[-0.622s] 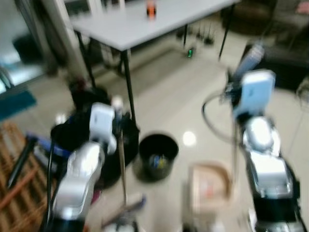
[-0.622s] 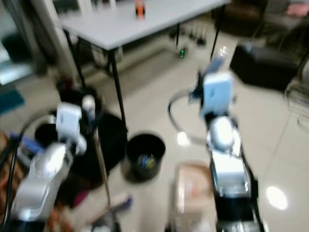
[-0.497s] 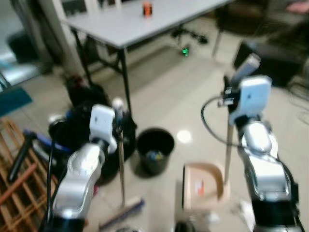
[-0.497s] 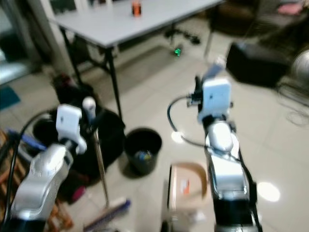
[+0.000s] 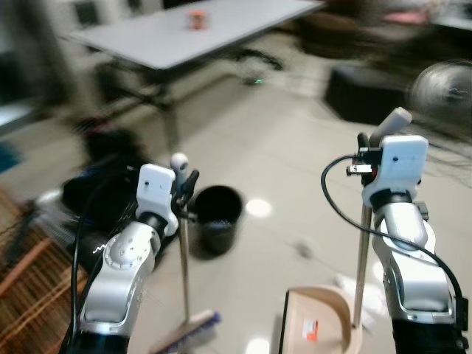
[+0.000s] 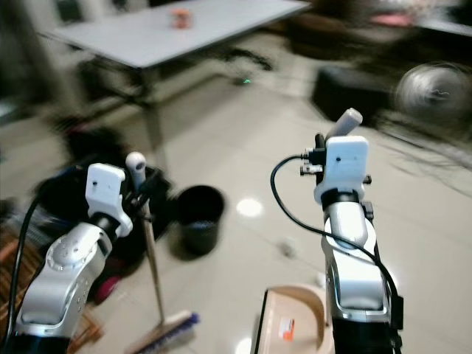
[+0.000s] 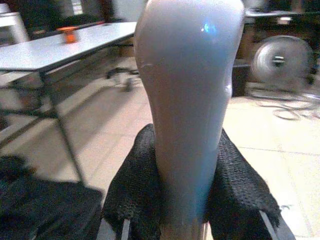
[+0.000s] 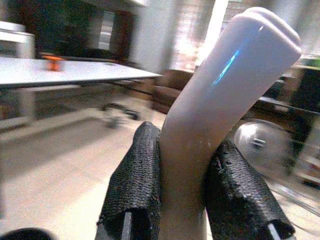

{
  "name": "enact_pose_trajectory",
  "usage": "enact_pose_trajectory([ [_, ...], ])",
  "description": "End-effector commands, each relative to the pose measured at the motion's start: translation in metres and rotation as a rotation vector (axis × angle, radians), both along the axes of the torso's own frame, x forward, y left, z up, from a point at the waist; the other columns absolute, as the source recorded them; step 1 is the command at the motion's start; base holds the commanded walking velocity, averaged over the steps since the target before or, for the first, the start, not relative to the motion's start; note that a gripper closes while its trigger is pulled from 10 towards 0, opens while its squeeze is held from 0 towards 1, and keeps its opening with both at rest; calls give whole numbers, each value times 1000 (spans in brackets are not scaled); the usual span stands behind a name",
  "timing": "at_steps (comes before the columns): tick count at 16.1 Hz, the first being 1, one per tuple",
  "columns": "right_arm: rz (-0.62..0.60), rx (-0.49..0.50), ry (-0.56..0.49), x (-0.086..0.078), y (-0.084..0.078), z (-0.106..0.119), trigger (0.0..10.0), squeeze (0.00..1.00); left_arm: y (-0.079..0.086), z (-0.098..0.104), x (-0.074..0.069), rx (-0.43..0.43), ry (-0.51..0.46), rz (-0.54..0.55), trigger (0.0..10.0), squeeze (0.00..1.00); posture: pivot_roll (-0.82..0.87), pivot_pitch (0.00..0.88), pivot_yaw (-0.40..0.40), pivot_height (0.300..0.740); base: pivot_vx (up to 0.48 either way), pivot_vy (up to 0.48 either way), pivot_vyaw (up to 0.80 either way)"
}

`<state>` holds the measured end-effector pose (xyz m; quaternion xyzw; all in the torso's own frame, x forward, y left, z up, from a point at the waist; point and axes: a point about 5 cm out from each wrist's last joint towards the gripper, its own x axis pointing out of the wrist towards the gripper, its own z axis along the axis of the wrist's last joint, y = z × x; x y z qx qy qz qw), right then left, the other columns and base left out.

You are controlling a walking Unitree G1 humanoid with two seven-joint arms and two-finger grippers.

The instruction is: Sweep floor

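While camera swung since 0.5 s ago, grips unchanged: left gripper clamps broom at 7 o'clock, right gripper clamps dustpan at 5. Debris at 12 of pan; sweep pending.

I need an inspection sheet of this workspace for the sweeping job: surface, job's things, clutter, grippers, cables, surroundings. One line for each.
Surface: glossy tiled floor, small debris near the middle.
Job's things: broom with head on the floor at the left; beige dustpan standing on the floor at the right.
Clutter: black bin; dark bags beside it.
Grippers: left gripper with jaws shut on the broom handle; right gripper with jaws shut on the dustpan handle.
Cables: black cable looping from the right wrist.
Surroundings: grey table carrying an orange object; fan at the right.
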<state>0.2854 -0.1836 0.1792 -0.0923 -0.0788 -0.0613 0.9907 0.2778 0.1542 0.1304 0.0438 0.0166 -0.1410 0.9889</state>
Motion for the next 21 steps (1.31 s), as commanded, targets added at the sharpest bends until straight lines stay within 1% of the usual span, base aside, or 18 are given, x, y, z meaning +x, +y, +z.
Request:
enact_pose_trajectory([
  [1, -48, 15, -30, -4, -9, 8, 10000, 0, -6, 12, 4, 1, -58, 4, 10000, 0, -89, 0, -21, 740, 0, 0, -800],
  [2, -57, 20, -21, -5, -10, 7, 10000, 0, -7, 13, 4, -14, -54, -10, 10000, 0, -92, 0, -18, 740, 0, 0, -800],
  [4, -57, 23, -6, -8, -11, 5, 10000, 0, -9, 13, 4, -13, -49, -20, 10000, 0, -94, 0, -16, 740, 0, 0, -800],
  [5, -57, 19, -6, -10, -10, 5, 10000, 0, -9, 14, 5, -2, -57, -27, 10000, 0, -94, 0, -16, 740, 0, 0, -800],
  [7, -44, 26, -12, -11, -7, 5, 10000, 0, -9, 16, 5, -8, -72, -27, 10000, 0, -88, 0, -19, 740, 0, 0, -800],
  [10, -46, 32, -16, -10, -7, 6, 10000, 0, -9, 20, 5, -10, -106, -14, 10000, 0, -84, 0, -21, 740, 0, 0, -800],
  [11, -62, 26, -29, -10, -8, 9, 10000, 0, -8, 23, 5, -22, -127, -9, 10000, 0, -85, 0, -19, 740, 0, 0, -800],
  [14, -85, 8, -46, -11, -12, 13, 10000, 0, -9, 25, 5, -26, -134, -14, 10000, 0, -91, 0, -15, 740, 174, 0, -800],
  [15, -109, -27, -51, -12, -16, 14, 10000, 0, -9, 26, 6, -22, -138, -16, 10000, 0, -91, 0, -15, 740, 270, 0, -800],
  [16, -121, -50, -52, -12, -17, 14, 10000, 0, -9, 26, 7, -21, -140, -17, 10000, 0, -92, 4, -12, 740, 270, 0, 0],
  [17, -128, -101, -65, -11, -20, 15, 10000, 0, -9, 27, 7, -19, -144, -16, 10000, 0, -92, 4, -12, 740, 270, 0, 0],
  [18, -117, -130, -100, -10, -20, 19, 10000, 0, -9, 28, 7, -19, -148, -15, 10000, 0, -92, 7, -9, 740, 270, 0, 0],
  [19, -109, -138, -113, -8, -19, 22, 10000, 0, -9, 28, 7, -18, -148, -14, 10000, 0, -92, 7, -9, 740, 270, 0, 0],
  [21, -44, -118, -144, -3, -10, 27, 10000, 0, -9, 28, 9, -11, -151, -8, 10000, 0, -95, 15, -4, 740, 268, 0, 0],
])
